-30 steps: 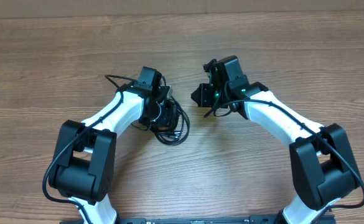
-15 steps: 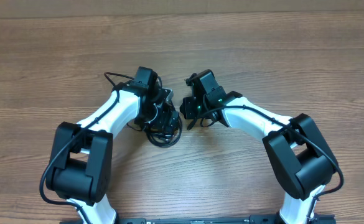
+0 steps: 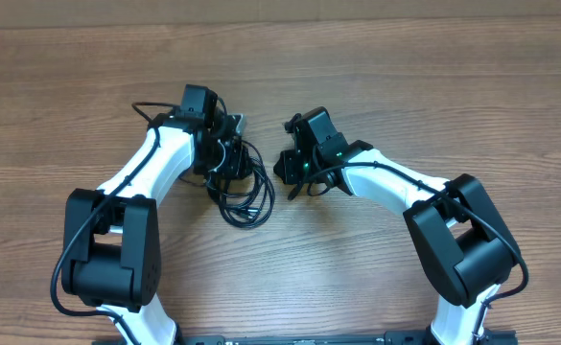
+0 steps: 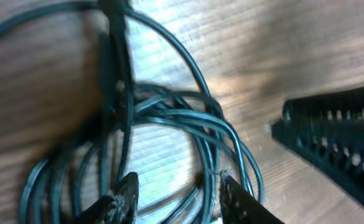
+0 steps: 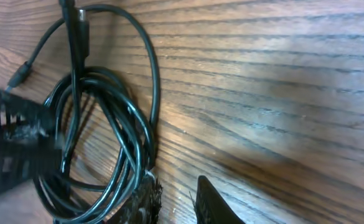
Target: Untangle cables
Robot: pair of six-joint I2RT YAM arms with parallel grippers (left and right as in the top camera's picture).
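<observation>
Cables lie in one dark heap on the table, a little left of the middle, with loops crossing over and under each other. No cord lies apart from the rest, so I judge the untangling barely begun. Every strand has yet to be pulled free and laid out on its own.

My left gripper sits over the far side of the heap. Its jaws are partly apart and several strands run through the gap. I see space on either side of them, so I read this as straddling, not clamping.

My right gripper is just right of the heap, its jaws drawn close with only a narrow slot of bare wood showing between them. One strand passes by the outer edge of its left finger. I cannot tell whether that strand is touching or merely close.

One small plug pokes out on the far left of the coil. It looks like a fair end to start from.
</observation>
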